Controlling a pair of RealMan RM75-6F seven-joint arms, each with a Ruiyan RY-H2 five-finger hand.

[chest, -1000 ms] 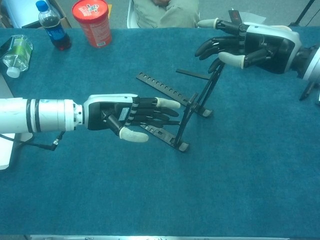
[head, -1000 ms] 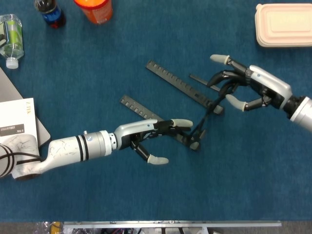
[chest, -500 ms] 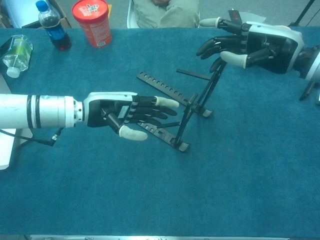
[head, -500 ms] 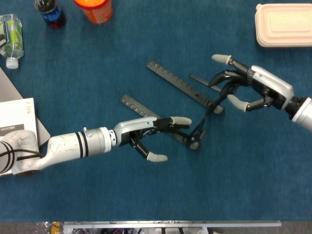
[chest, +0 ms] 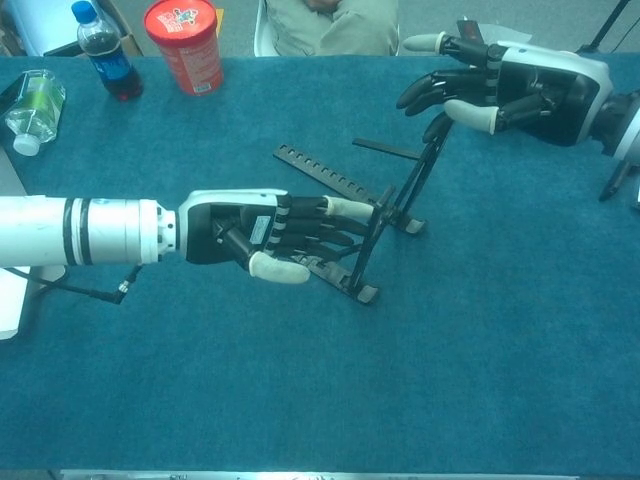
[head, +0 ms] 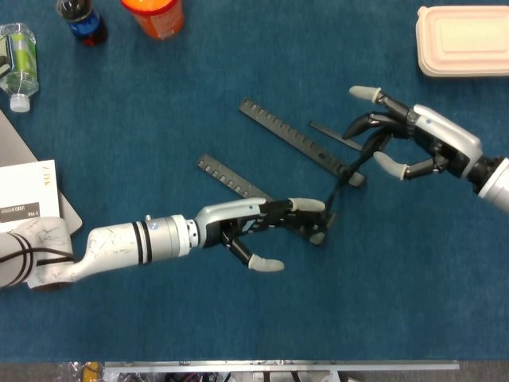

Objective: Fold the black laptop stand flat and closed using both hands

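The black laptop stand (head: pixel 306 171) sits mid-table on the blue cloth (head: pixel 159 119), still unfolded. Only the chest view shows its thin struts (chest: pixel 405 200) rising steeply from the notched base rails; from overhead they read almost flat. The left hand (head: pixel 254 227) hovers over the nearer rail, fingers extended, thumb spread below, gripping nothing. The right hand (chest: pixel 500 90) hovers at the struts' top ends, fingers loosely curled; whether they actually grip cannot be told.

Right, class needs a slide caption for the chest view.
Left hand reaches the laptop stand's near upright while right hand hovers over the far one.
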